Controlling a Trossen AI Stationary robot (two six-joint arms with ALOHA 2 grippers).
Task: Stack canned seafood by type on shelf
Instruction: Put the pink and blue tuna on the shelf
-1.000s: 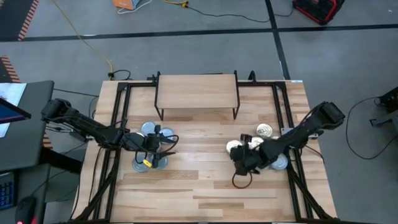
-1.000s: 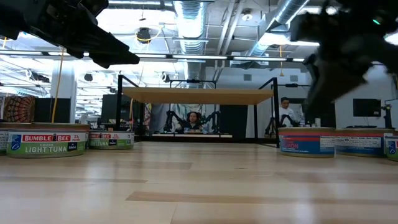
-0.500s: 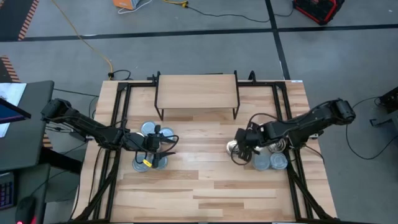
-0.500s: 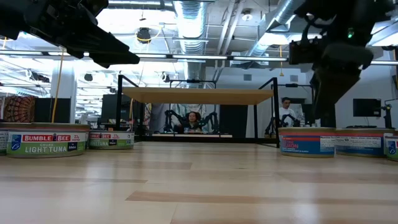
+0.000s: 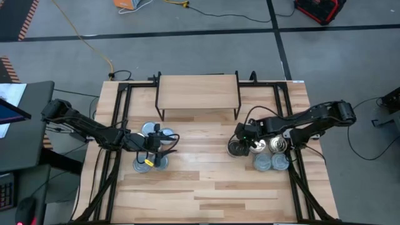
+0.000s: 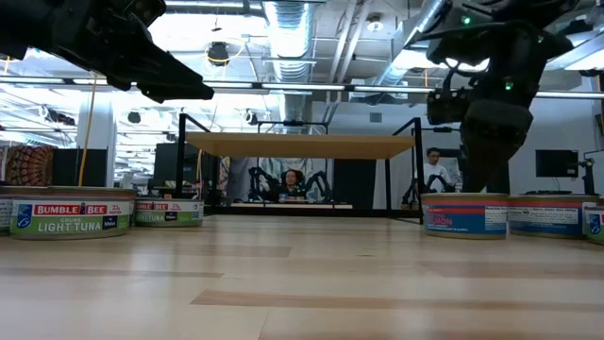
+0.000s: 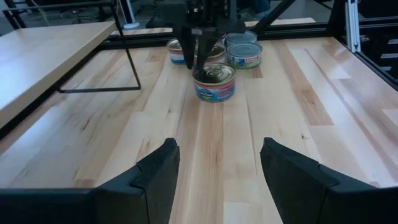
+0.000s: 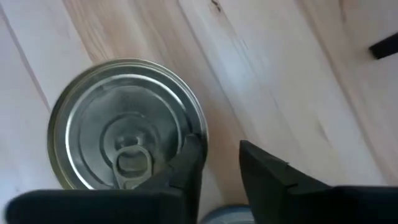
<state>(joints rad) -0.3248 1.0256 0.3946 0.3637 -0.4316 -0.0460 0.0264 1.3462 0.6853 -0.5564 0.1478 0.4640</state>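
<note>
Canned seafood lies in two clusters. Blue-topped tins sit at the left, below my left gripper, which hovers open over bare wood. Silver-topped and blue-topped tins sit at the right. My right gripper points steeply down at the leftmost tin of that cluster, whose pull tab faces up. Its fingers stand a narrow gap apart, with only table between them. The shelf stands bare at the table's far middle. My right gripper has one fingertip over the rim of the silver-topped tin, and the other stands over bare table beside it. Whether that fingertip touches the rim I cannot tell. The tin sits flat on the table.
Black frame rails run along both sides of the table. The shelf's thin black legs stand behind the tins. Bare wood lies between the two clusters and toward the near edge. People sit in the room beyond.
My right gripper has swung from the near side of the right cluster toward the far edge. It has rolled as it went and now stands over the leftmost silver-topped tin. The tins have not moved.
</note>
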